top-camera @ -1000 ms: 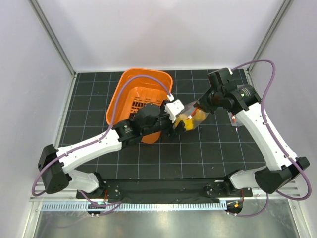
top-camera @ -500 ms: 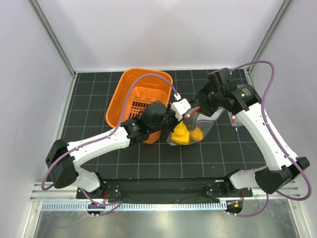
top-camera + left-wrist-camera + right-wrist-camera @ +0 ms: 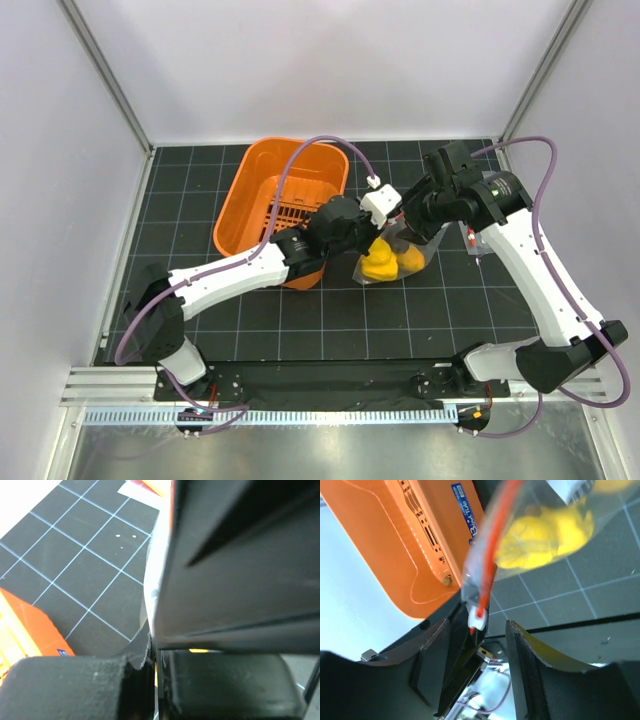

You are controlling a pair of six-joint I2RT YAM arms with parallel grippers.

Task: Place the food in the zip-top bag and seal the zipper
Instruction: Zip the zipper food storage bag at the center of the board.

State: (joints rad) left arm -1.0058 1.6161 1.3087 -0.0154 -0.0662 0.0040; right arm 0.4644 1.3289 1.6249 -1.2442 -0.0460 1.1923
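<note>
Right wrist view: right gripper [image 3: 479,635] half-open, white slider [image 3: 477,620] of zipper [image 3: 489,575] between jaws, untouched; yellow toy food [image 3: 540,535] in zip-top bag [image 3: 424,248] beyond. Left gripper [image 3: 388,220] pinched, apparently on bag edge. We centre slider, clamp, pull straight.

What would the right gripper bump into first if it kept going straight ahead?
The right gripper would most likely meet the white slider on the red zipper of the bag, just between its open fingers, though depth is hard to judge.
</note>
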